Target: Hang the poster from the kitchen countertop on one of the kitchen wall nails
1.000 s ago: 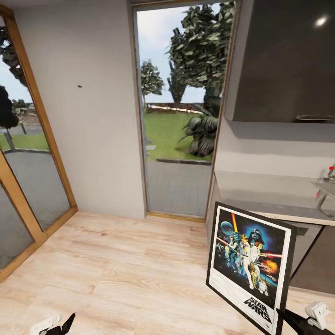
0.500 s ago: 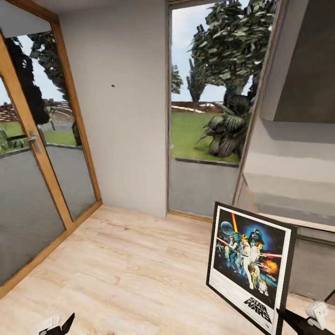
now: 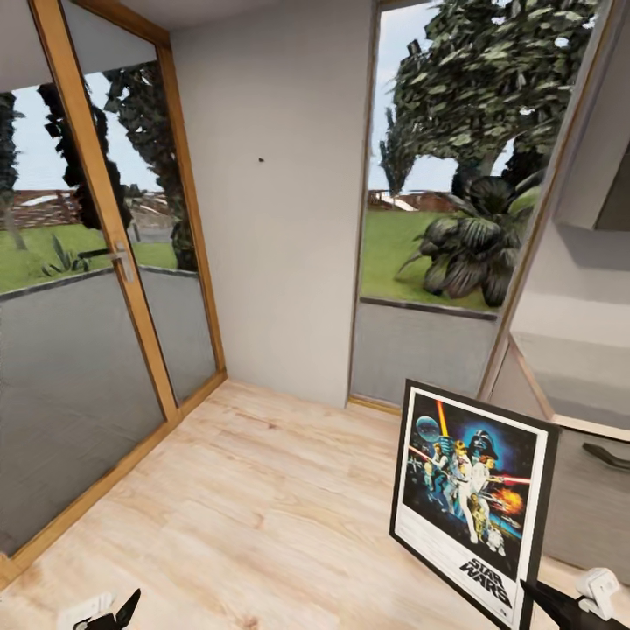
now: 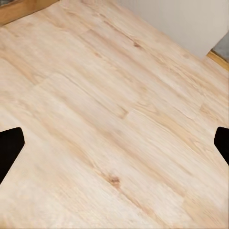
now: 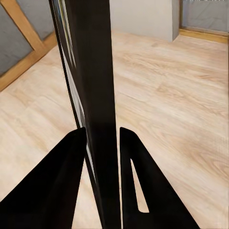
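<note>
- Kitchen corner: white wall [image 3: 280, 219] ahead, glass door [image 3: 79, 350] with wood frame on left, window [image 3: 446, 219] to garden on right, light wood floor [image 3: 245, 507].
- Nail [image 3: 261, 161] shows as small dark dot high on wall, left of window.
- Table [image 3: 577, 411] edge at far right, grey, partly cut off.
- Poster [image 3: 468, 503] off the table, held upright near right, face toward camera, slightly tilted, well apart from wall.
- Right gripper [image 5: 102, 138]: both fingers pressed on poster's right side edge, near lower corner, one each side of frame, clamped tight. Edge-on in right wrist view.
- Left gripper [image 4: 114, 143]: fingers spread wide, nothing between them, floor below.
- Step in hand, judged: carry poster to wall, line up with nail.
- Do well: drive base closer first, nail looks out of arm reach from here.
- Keep poster upright; grip is low on a tall thin frame, so it may swing or slip if moved fast.
- Raise the poster's top edge to nail height, bring back flat to wall, then lower onto nail.
- Hanging point on poster's back hidden; cannot tell where it sits.
</note>
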